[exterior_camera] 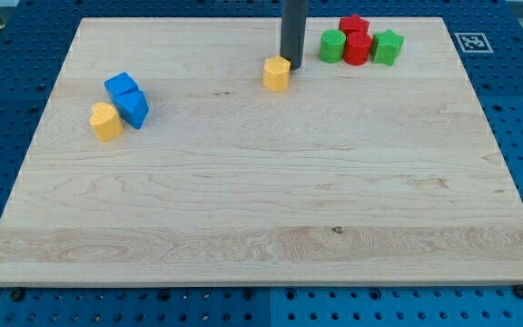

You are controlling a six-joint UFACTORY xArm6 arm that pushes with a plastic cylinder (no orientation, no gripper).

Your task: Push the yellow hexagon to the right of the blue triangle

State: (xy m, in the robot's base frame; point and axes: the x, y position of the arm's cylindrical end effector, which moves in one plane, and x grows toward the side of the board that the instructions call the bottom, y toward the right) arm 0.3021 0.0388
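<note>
A yellow block (277,73), which looks like the hexagon, sits at the top middle of the wooden board (261,209). My tip (291,64) is just to its upper right, touching or nearly touching it. The rod rises out of the view's top. Far to the left, a blue block (134,108), which looks like the triangle, lies below a blue cube (121,86) and touches it. A second yellow block (106,121) of unclear shape sits against the blue triangle's lower left.
A cluster at the top right, to the right of my tip, holds a green block (333,45), a red star-like block (354,25), a red round block (358,49) and another green block (388,47). The board lies on a blue perforated table.
</note>
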